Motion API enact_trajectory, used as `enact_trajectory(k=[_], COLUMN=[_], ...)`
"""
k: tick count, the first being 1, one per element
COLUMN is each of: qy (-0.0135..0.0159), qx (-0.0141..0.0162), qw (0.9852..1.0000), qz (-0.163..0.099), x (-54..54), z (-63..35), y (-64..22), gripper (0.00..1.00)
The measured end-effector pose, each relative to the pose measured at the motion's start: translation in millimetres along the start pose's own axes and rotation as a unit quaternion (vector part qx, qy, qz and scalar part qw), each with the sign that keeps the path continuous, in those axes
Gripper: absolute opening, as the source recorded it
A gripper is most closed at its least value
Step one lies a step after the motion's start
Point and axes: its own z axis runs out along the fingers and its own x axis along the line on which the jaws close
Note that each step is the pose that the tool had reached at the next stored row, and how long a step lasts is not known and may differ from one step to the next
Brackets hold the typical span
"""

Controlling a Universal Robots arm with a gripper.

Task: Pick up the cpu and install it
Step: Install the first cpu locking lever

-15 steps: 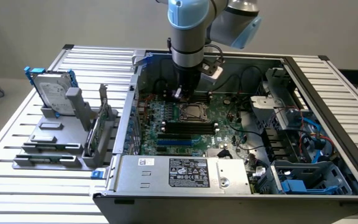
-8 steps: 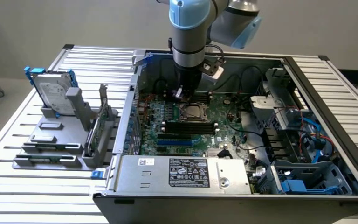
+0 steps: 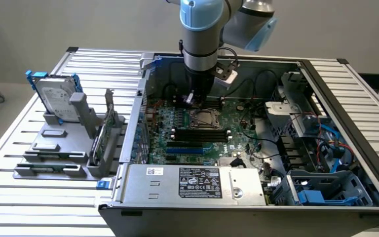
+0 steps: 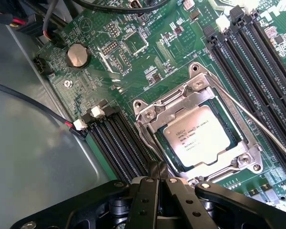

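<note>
Your worktop (image 3: 18, 197) is a big table of silver slats. On it sits an open computer case (image 3: 242, 217), and you can look right down into it. Your arm (image 3: 203, 29) comes down from above into the case, on the far side.

A green board (image 3: 196, 133) lies flat on the floor of the case. A gray power box (image 3: 196, 182) with a white and black label sits at the near wall. A blue plastic cage (image 3: 327, 190) sits in the corner on the exterior view's right.

Outside the case, on the exterior view's left, a gray stand (image 3: 57, 148) rests on the worktop. A silver hard drive (image 3: 55, 96) with blue brackets stands upright in it.

In the middle of the green board (image 4: 148, 47) is the square socket (image 4: 152, 109) with its metal frame. Long black slots (image 4: 257, 52) run along beside it. A thin silver lever (image 4: 257, 119) slants across those slots.

The cpu (image 4: 196, 135) lies flat inside the socket, shiny side up, with small writing on it. The metal frame goes all around it.

Your hand (image 4: 158, 177) is near the edge of the socket. Its black fingers (image 4: 145, 191) are pressed together, and there is nothing between them. It is not holding the cpu.

A small round battery (image 4: 79, 54) sits on the board, well apart from the socket.
</note>
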Motion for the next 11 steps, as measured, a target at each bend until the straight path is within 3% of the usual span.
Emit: enact_trajectory(k=[11], qy=[-0.0021], qx=[0.0011], qw=[1.0000], qz=[0.009], x=[0.1], z=[-0.1], y=[-0.1], gripper=[0.11])
